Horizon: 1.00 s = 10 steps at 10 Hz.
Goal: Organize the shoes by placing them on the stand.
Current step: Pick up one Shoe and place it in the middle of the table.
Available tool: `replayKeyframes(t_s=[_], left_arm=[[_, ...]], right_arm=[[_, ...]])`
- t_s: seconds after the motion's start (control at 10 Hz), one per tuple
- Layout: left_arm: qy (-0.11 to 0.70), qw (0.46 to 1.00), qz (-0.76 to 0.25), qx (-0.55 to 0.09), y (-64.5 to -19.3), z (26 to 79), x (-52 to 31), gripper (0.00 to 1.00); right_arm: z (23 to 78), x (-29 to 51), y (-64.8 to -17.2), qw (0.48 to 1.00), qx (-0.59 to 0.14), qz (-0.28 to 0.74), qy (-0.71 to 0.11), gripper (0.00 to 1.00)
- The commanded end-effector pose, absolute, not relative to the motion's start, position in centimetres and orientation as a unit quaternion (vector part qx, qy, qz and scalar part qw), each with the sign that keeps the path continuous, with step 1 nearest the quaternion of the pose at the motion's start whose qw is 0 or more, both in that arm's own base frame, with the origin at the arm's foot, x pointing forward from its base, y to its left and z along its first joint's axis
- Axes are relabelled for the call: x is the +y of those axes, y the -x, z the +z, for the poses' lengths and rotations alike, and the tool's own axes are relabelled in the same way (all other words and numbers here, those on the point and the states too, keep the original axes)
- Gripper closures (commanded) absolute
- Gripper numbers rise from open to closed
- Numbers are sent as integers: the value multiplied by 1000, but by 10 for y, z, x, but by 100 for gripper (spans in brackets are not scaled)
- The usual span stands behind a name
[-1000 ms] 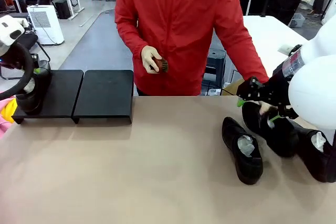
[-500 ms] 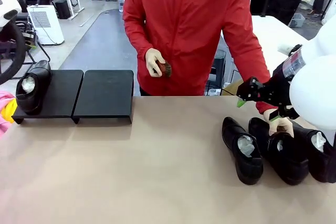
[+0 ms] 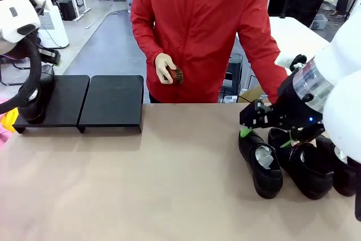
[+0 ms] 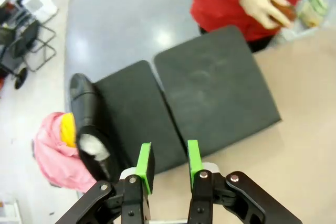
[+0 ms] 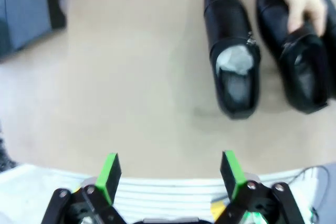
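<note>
One glossy black shoe [image 3: 32, 101] stuffed with white paper lies on the left platform of the matte-black stand [image 3: 113, 101]. In the left wrist view, that shoe [image 4: 90, 124] sits at the outer edge of the stand [image 4: 210, 93]. My left gripper [image 4: 168, 161] hovers above it, its green pads a narrow gap apart with nothing between. Three more shoes [image 3: 260, 162] lie side by side on the table at the right. My right gripper [image 3: 265, 131] hangs wide open high over the table, on the near side of the leftmost shoe [image 5: 233, 72], holding nothing.
A person in a red jacket stands at the far side. One hand [image 3: 164, 67] holds a small brown brush. The other hand [image 5: 302, 3] rests on the middle shoe [image 5: 294, 61]. A pink and yellow cloth [image 4: 55, 150] lies beside the stand.
My left arm has lifted up and away from the shoe on the stand. The person set the middle shoe down beside the others. My right gripper moved left toward the leftmost shoe.
</note>
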<state>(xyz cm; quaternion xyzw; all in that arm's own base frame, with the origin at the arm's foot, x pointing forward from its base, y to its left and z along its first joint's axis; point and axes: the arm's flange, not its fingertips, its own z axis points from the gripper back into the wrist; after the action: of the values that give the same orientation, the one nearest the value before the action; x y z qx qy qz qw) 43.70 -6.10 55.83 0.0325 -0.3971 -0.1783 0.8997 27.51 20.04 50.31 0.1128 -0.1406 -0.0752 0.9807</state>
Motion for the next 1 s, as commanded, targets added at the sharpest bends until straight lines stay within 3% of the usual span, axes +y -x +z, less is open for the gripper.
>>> replayKeyframes(t_s=[0.0, 0.1, 0.3, 0.4, 0.5, 0.7, 0.9], left_arm=[[-4, 907, -238, -346, -422, 556, -65, 64], [37, 920, -261, -290, -418, 544, -73, 64], [46, 943, -237, -227, -418, 527, -89, 64], [43, 952, -210, -217, -425, 521, -87, 64], [43, 934, -245, -257, -411, 522, -100, 64], [43, 934, -245, -257, -411, 522, -100, 64], [57, 945, -242, -214, -404, 500, -103, 64]], right_arm=[[470, 193, -245, 988, -111, -42, -97, 0], [456, 203, -240, 992, -88, -27, -88, 0], [435, 217, -231, 996, -50, 2, -74, 0], [432, 220, -228, 997, -48, 6, -66, 0], [443, 213, -227, 994, -90, -22, -63, 0], [460, 238, -247, 997, -55, -8, -61, 0], [460, 239, -247, 997, -59, -8, -58, 0]])
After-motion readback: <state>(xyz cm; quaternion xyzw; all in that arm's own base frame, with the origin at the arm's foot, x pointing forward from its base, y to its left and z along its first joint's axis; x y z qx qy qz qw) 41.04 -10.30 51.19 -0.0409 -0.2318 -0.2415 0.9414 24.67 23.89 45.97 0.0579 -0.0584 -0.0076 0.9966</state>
